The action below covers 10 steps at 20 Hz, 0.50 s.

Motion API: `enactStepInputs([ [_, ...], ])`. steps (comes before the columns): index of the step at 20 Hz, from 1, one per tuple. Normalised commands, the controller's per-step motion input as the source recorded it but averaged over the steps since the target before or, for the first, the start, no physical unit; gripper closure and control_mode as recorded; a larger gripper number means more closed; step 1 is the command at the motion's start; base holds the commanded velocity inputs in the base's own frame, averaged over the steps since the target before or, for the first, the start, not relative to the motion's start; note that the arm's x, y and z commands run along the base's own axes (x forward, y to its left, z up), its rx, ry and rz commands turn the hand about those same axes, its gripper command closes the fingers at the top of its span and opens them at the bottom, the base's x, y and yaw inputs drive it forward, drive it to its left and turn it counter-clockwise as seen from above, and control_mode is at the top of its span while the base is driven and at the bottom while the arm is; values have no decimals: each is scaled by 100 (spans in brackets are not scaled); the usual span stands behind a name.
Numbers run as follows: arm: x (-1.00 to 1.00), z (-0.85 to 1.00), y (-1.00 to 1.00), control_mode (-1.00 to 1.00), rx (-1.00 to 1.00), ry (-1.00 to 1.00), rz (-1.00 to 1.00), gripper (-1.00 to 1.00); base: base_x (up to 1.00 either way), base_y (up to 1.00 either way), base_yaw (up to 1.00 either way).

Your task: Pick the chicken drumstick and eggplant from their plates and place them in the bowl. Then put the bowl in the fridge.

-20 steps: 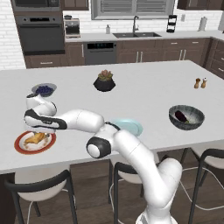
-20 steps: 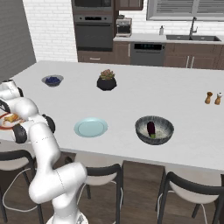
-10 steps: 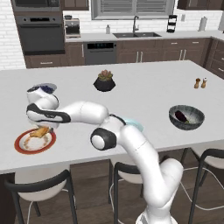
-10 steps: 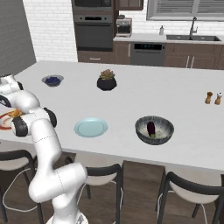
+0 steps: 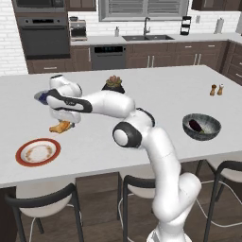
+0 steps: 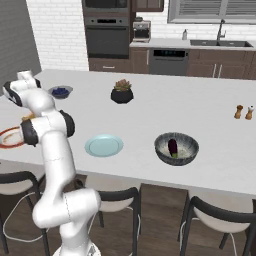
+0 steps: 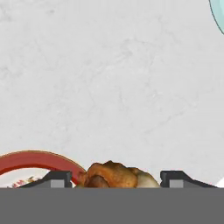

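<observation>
Golden-brown, lumpy chicken drumstick (image 5: 61, 126), lifted clear above the counter, up and beyond the orange-red-rimmed white plate (image 5: 38, 152), now bare. Glossy dark-purple eggplant (image 6: 173, 147) lying inside the wide dark grey bowl (image 6: 176, 148) on the counter's right part. Plain pale blue-green plate (image 6: 104, 145) bare, just left of that bowl.

Kitchen: wall oven (image 5: 38, 35), sink (image 5: 146, 37), island counter (image 5: 156, 94).

Glossy white rounded arm (image 5: 156, 146), dark joint rings, small dark jaws
</observation>
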Motion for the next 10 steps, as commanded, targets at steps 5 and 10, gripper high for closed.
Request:
enactStepInputs([
  [5, -77, 2, -100, -100, 6, 0, -20, 100, 0, 0, 0],
  [10, -90, 1, -100, -100, 2, -2, -20, 100, 0, 0, 0],
])
